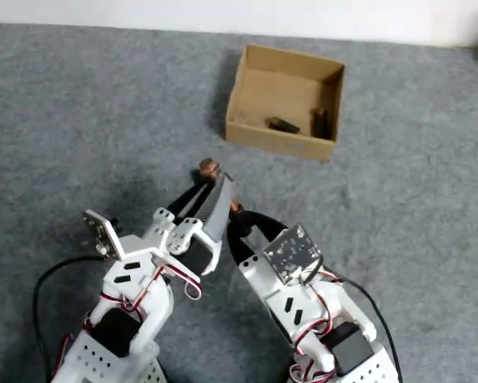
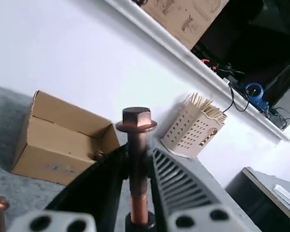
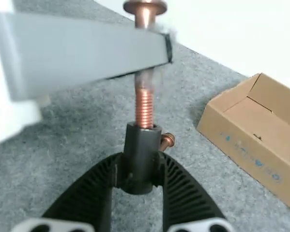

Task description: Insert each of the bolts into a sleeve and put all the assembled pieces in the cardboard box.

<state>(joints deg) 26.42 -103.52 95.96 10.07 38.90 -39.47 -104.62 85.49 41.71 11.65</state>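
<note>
- Stretched forward from the near edge of the grey surface (image 1: 79,120), left of its middle: the left arm, wrist raised, with the left gripper (image 1: 211,182) aimed toward the far edge.
- Pinched in that gripper, closed tight on the shank just under the head: a copper bolt (image 1: 209,167), upright, head on top.
- Angled in from the near edge, right of the middle, and leaning toward the other arm: the right arm, with the right gripper (image 3: 141,166) low, underneath the left one.
- Clamped between its black ribbed fingers (image 3: 183,193), closed on both sides: a dark sleeve (image 3: 141,157), standing upright with its opening on top.
- Joined near the middle of the surface, closer to the near edge than the far one: threaded end of the bolt inside the sleeve's opening, with most of the thread bare above the rim.
- Lying flat on the surface clear of the raised sleeve: a second bolt (image 3: 166,140), held by neither gripper.
- Set near the far edge, right of the middle, well apart from both grippers: an open cardboard box (image 1: 285,102).
- Resting on the box floor, toward its right wall: two dark assembled pieces (image 1: 283,124), apart from each other.
- Standing on the far edge of the surface against the white wall, in the left wrist view: a pale perforated holder (image 2: 193,128) full of thin sticks.
</note>
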